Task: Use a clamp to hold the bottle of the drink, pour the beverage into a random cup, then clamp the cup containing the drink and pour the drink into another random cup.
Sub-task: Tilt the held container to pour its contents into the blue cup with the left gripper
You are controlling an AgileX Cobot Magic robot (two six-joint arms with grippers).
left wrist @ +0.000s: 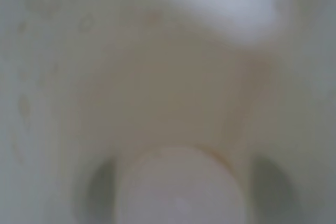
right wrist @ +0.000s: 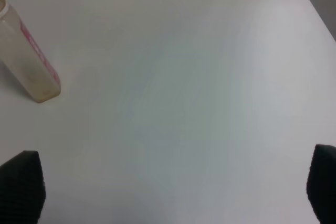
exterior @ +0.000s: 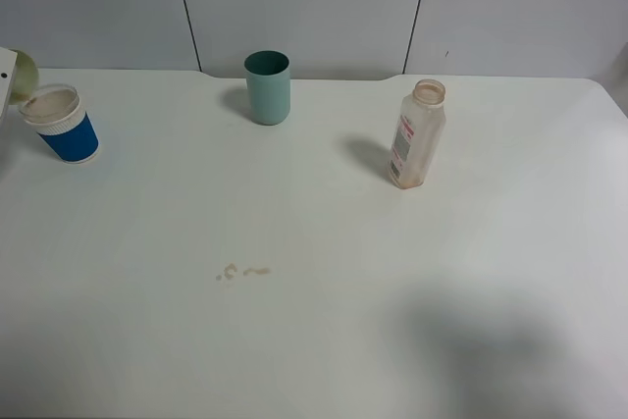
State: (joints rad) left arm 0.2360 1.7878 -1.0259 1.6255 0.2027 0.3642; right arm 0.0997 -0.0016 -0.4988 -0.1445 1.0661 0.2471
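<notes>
Tumbler (exterior: 22, 74), cut off at nine o'clock, tilts over blue cup (exterior: 65, 128); we see left jaws blurred, closed; right gripper (right wrist: 173, 192) gapes wide, empty.

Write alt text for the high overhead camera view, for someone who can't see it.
At the far left edge, a pale yellow-green tumbler is tipped over a short blue-and-white paper cup on a white table. A teal tumbler stands at the back, a near-empty clear bottle to its right, small brown drops in front.

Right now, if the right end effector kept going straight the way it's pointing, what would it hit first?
Probably just the bare table. The right end effector stands open over empty surface, and the bottle sits well off to one side, though depth is hard to judge.
</notes>
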